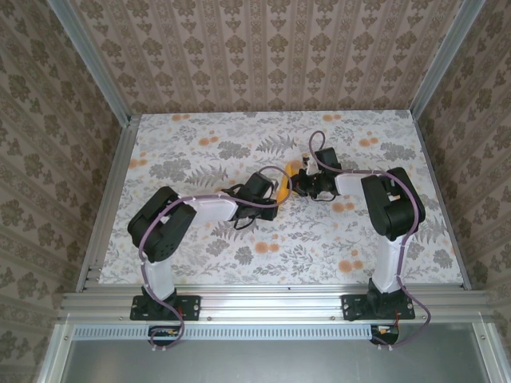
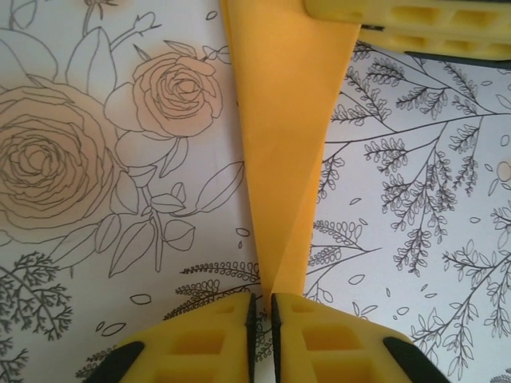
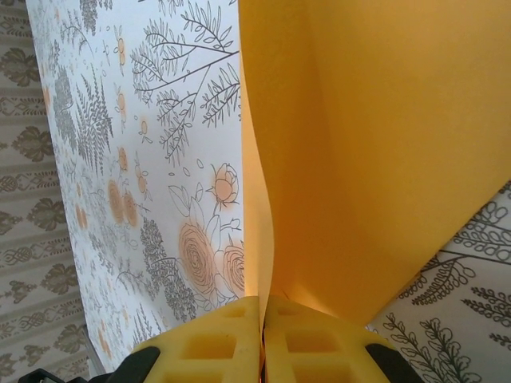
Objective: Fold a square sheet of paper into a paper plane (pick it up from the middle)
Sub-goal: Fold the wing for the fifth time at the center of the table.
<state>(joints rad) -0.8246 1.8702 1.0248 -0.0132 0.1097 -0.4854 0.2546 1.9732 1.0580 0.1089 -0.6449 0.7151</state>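
Note:
The square sheet of paper (image 1: pixel 283 186) is folded into a narrow orange pointed shape and hangs between both grippers above the middle of the table. In the left wrist view the paper (image 2: pixel 287 120) tapers to a tip that ends in the mouth of my left gripper (image 2: pixel 262 307). Its jaws stand almost together, with a thin slit below the tip. My right gripper (image 3: pixel 262 307) is shut on the paper's wide part (image 3: pixel 375 159), which rises as two layers from its jaws. The right fingers (image 2: pixel 399 16) show at the paper's far end. From above, the left gripper (image 1: pixel 275 197) and right gripper (image 1: pixel 298 182) face each other closely.
The flower-print tablecloth (image 1: pixel 239 136) covers the table. Patterned walls and aluminium posts (image 1: pixel 120 104) enclose it on three sides. Cables loop off both arms near the centre.

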